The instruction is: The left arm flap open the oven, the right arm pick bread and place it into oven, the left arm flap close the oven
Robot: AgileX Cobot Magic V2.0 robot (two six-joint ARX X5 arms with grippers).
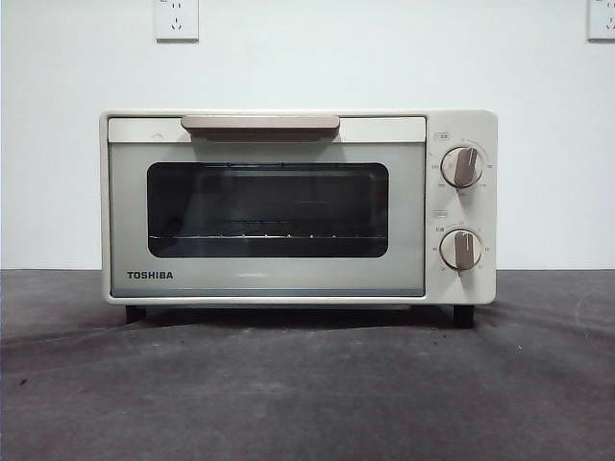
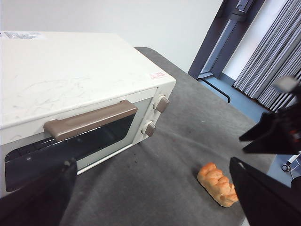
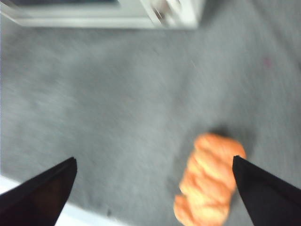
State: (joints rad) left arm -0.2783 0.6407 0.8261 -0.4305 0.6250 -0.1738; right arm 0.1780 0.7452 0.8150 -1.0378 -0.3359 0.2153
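The cream-white oven [image 1: 267, 206] stands in the middle of the front view with its door shut and its beige handle [image 1: 259, 124] along the top. No arm or bread shows there. In the left wrist view my left gripper [image 2: 151, 162] hovers open above the mat, in front of the oven [image 2: 70, 75] and close to the handle [image 2: 89, 120]. The golden bread [image 2: 217, 184] lies on the mat off the oven's knob side. The blurred right wrist view has my right gripper [image 3: 154, 159] open above the mat, the bread [image 3: 209, 183] close to one jaw.
A dark grey mat [image 1: 307, 384] covers the table. Two wall sockets [image 1: 177, 19] sit high on the white wall behind. The right arm's dark body [image 2: 277, 132] looms beside the bread. A pale table edge [image 3: 28, 207] shows near the right gripper.
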